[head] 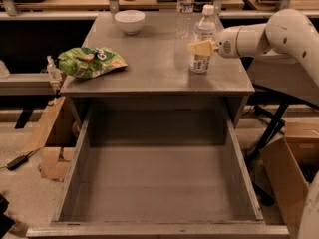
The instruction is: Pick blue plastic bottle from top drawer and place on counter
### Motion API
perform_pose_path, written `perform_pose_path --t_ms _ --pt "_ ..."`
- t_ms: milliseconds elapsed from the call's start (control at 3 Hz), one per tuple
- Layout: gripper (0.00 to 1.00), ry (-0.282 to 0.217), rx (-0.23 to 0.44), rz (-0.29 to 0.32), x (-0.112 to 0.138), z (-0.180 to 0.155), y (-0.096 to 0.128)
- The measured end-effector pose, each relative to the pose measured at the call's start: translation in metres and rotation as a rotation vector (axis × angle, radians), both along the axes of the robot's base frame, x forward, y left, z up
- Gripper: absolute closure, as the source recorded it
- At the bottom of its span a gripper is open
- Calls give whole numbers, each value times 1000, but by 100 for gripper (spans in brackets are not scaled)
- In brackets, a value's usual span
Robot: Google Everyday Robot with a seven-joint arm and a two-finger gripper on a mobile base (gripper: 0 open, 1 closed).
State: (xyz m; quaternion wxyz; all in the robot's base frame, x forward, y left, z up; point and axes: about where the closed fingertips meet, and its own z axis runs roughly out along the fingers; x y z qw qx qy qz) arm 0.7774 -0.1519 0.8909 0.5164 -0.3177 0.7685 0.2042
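The blue plastic bottle [203, 59], short and clear with a white cap and a pale label, stands upright on the right part of the grey counter [154, 59]. My gripper [198, 47] reaches in from the right at the bottle's mid height. One pale finger [200, 48] lies across the bottle's front and the other is hidden behind it, and the gripper is opening around the bottle. The top drawer [157, 178] is pulled fully open below the counter, and its grey floor is bare.
A green snack bag [89, 61] lies at the counter's left edge. A white bowl [129, 21] and a taller clear water bottle [185, 10] stand at the back. Cardboard boxes [294, 173] sit on the floor to the right and left of the cabinet.
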Motion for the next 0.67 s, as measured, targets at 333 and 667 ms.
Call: perform_pose_path --t_ms 333,667 --pt "4 2 1 4 1 -2 3" --pt "0 3 1 6 1 -2 4"
